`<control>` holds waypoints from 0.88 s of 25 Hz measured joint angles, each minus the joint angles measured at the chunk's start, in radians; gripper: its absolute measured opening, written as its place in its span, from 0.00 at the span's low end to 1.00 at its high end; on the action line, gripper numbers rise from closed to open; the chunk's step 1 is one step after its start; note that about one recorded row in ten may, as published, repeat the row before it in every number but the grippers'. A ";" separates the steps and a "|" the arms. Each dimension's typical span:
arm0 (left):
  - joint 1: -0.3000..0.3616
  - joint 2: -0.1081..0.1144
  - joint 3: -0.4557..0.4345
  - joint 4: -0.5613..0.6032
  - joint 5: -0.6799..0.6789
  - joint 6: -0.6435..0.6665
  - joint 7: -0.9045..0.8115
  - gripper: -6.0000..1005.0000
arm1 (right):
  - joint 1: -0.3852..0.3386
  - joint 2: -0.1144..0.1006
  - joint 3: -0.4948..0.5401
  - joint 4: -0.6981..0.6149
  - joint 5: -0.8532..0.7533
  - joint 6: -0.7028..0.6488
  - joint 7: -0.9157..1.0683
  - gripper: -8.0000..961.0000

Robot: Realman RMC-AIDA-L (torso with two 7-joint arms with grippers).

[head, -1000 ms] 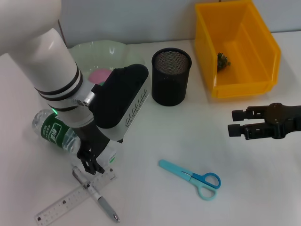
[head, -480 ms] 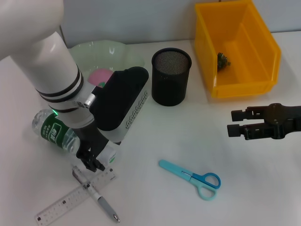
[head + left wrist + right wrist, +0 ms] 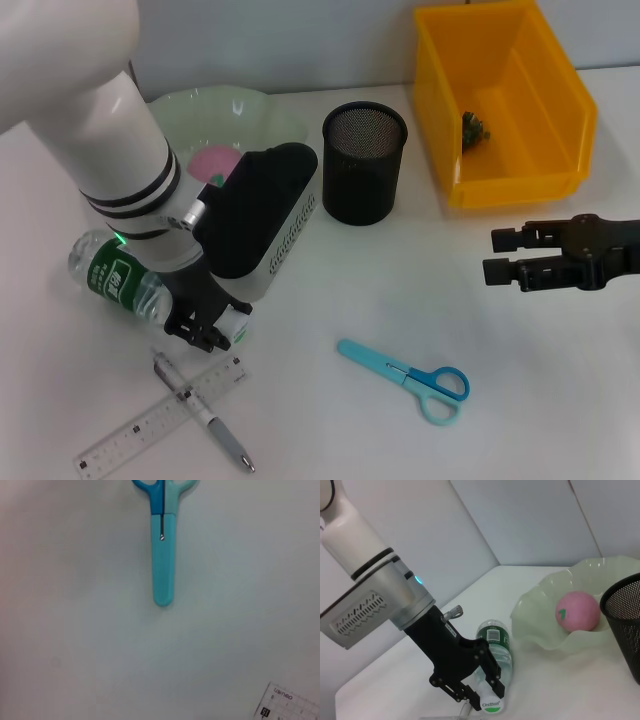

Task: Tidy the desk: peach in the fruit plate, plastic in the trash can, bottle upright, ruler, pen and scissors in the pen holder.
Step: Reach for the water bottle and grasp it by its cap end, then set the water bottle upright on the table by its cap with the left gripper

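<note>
Carefully now, with left gripper [image 3: 208, 328] open astride the cap end of the lying water bottle [image 3: 120, 284] beside the fruit plate [image 3: 262, 108], closing squarely before tipping upright, clear of ruler [image 3: 160, 417] and pen [image 3: 205, 413]; right gripper [image 3: 503, 257] parked, fingers apart.

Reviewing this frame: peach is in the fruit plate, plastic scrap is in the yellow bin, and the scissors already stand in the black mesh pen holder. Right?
Not quite. The scissors lie flat on the desk, in front of the pen holder, as the head view shows. The rest holds: the peach sits in the fruit plate, and the plastic scrap is in the yellow bin.
</note>
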 joint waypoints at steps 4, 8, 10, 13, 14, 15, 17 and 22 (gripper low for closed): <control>0.004 0.000 0.012 -0.001 0.002 -0.016 0.003 0.42 | 0.000 -0.001 0.000 0.000 0.001 -0.002 0.000 0.82; 0.006 0.000 0.000 0.005 0.002 -0.022 0.000 0.42 | 0.000 -0.002 0.000 0.000 0.001 -0.003 0.000 0.82; 0.006 0.000 -0.016 0.013 -0.002 -0.016 -0.006 0.42 | 0.000 -0.003 0.001 0.000 0.001 -0.003 0.000 0.82; 0.007 0.000 -0.033 0.024 -0.003 -0.007 -0.011 0.42 | 0.000 -0.004 0.001 0.000 0.001 -0.004 0.000 0.82; 0.008 0.001 -0.072 0.043 -0.004 0.012 -0.016 0.42 | 0.000 -0.004 0.000 0.000 0.001 -0.004 0.000 0.82; 0.009 0.002 -0.118 0.056 -0.005 0.034 -0.020 0.42 | 0.000 -0.005 0.000 0.000 0.001 -0.006 0.000 0.82; 0.009 0.002 -0.151 0.062 -0.006 0.048 -0.020 0.41 | 0.000 -0.005 0.000 0.000 0.001 -0.006 0.000 0.82; 0.010 0.006 -0.318 0.090 -0.006 0.123 -0.035 0.41 | 0.001 -0.008 0.000 -0.003 0.001 -0.015 0.011 0.82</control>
